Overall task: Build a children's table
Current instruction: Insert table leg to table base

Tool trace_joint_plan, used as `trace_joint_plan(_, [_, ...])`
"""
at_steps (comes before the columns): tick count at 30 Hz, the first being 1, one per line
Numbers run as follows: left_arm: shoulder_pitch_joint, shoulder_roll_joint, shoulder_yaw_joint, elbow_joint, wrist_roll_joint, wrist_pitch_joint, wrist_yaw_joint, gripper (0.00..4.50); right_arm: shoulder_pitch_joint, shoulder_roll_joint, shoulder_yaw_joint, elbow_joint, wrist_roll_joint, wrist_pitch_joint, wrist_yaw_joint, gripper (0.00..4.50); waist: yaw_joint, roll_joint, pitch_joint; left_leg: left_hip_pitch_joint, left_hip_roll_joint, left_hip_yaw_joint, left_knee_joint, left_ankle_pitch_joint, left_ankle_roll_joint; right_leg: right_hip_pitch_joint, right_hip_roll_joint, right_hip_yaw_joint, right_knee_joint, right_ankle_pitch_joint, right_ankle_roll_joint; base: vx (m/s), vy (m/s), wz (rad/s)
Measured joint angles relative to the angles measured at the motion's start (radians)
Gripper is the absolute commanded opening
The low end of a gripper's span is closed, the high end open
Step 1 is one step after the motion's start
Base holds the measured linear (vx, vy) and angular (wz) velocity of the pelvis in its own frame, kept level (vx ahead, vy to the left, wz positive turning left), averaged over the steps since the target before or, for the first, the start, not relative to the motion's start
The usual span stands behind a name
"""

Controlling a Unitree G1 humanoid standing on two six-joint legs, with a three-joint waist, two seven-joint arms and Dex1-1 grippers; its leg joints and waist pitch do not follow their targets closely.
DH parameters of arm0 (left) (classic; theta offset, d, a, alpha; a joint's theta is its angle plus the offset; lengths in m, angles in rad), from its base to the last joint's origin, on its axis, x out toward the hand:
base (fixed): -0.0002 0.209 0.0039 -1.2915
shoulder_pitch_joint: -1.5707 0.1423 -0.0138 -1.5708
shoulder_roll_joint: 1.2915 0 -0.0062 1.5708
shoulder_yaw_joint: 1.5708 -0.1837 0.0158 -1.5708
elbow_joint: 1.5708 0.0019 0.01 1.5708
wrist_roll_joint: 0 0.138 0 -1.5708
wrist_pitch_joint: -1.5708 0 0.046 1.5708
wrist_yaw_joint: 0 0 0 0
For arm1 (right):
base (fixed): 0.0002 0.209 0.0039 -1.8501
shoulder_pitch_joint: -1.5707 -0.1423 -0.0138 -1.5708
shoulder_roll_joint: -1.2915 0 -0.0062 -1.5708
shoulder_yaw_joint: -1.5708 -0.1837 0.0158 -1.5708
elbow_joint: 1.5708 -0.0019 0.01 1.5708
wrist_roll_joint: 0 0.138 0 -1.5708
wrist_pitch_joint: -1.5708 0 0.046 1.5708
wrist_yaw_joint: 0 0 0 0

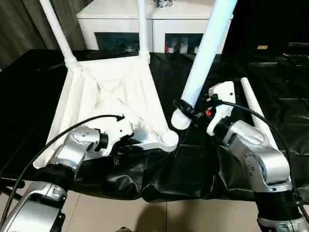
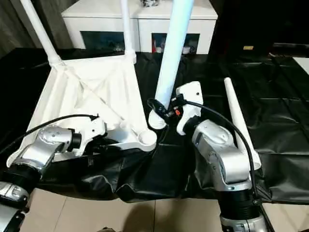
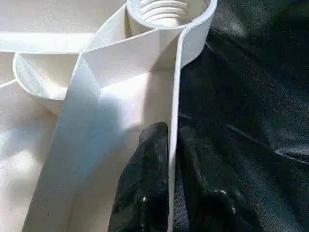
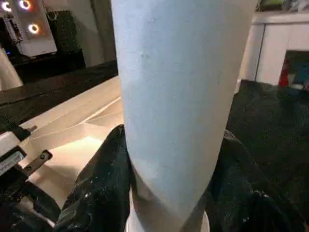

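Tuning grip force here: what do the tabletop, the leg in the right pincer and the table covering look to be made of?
Tabletop: seems moulded white plastic, matte; thin ribs and a threaded corner socket show.
Leg in the right pincer: apparently the same smooth white plastic, slightly satin.
Covering: looks like thin black plastic sheeting, glossy, wrinkled and draped over the edge.

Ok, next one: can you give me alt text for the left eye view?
The right pincer grips a tilted white leg near its thick end, just beside the open corner socket of the upturned white table top. The left pincer clamps the top's near rim. Two legs already stand in the far corners; a fourth lies on the black cover.
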Motion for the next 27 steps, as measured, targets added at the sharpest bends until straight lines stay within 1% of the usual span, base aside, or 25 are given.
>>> trace_joint_plan(5, [-0.001, -0.004, 0.000, -0.006, -0.007, 0.009, -0.019, 0.02, -0.003, -0.019, 0.012, 0.048, 0.013, 0.007, 0.059, 1.84, -0.003, 0.000, 0.000, -0.001, 0.000, 0.000, 0.000, 0.000, 0.000, 0.000, 0.000, 0.001, -0.002, 0.000, 0.000, 0.000, 0.000, 0.00])
trace_joint_plan(9, [-0.002, -0.009, 0.000, -0.010, -0.017, 0.030, -0.028, 0.02, -0.004, -0.040, 0.030, 0.076, 0.017, 0.014, 0.110, 1.84, -0.006, 0.001, 0.000, -0.001, 0.000, 0.000, 0.000, 0.000, 0.000, 0.000, 0.000, 0.000, -0.002, 0.000, 0.000, 0.000, 0.000, 0.00])
trace_joint_plan(12, [-0.002, -0.008, -0.001, -0.010, -0.017, 0.030, -0.028, 0.02, -0.024, -0.038, 0.044, 0.118, 0.009, 0.008, 0.122, 1.84, -0.007, 0.001, 0.000, -0.001, 0.000, 0.000, 0.000, 0.000, 0.000, 0.000, 0.001, 0.000, -0.002, 0.000, 0.000, 0.000, 0.000, 0.00])
trace_joint_plan(17, [-0.005, -0.010, -0.006, -0.009, -0.015, 0.027, -0.025, 0.02, -0.060, -0.027, 0.065, 0.179, -0.012, -0.023, 0.134, 1.84, -0.008, 0.000, 0.000, -0.001, 0.000, 0.000, 0.000, 0.000, 0.000, 0.000, 0.000, 0.000, -0.002, 0.000, 0.000, 0.000, 0.000, 0.00])
trace_joint_plan(22, [-0.006, -0.011, -0.008, -0.009, -0.014, 0.030, -0.025, 0.00, -0.100, -0.009, 0.101, 0.231, -0.025, -0.035, 0.159, 1.83, -0.009, 0.000, 0.000, -0.001, 0.000, 0.000, 0.000, 0.000, 0.000, 0.000, 0.000, 0.000, -0.002, 0.000, 0.000, 0.000, 0.000, 0.00])
trace_joint_plan(27, [-0.007, -0.013, -0.009, -0.009, -0.013, 0.031, -0.023, 0.00, -0.126, -0.001, 0.110, 0.271, -0.035, -0.050, 0.171, 1.83, -0.008, -0.001, -0.001, -0.001, 0.000, 0.000, 0.001, 0.000, 0.000, 0.000, 0.000, 0.000, -0.002, 0.000, 0.000, 0.000, 0.000, 0.00])
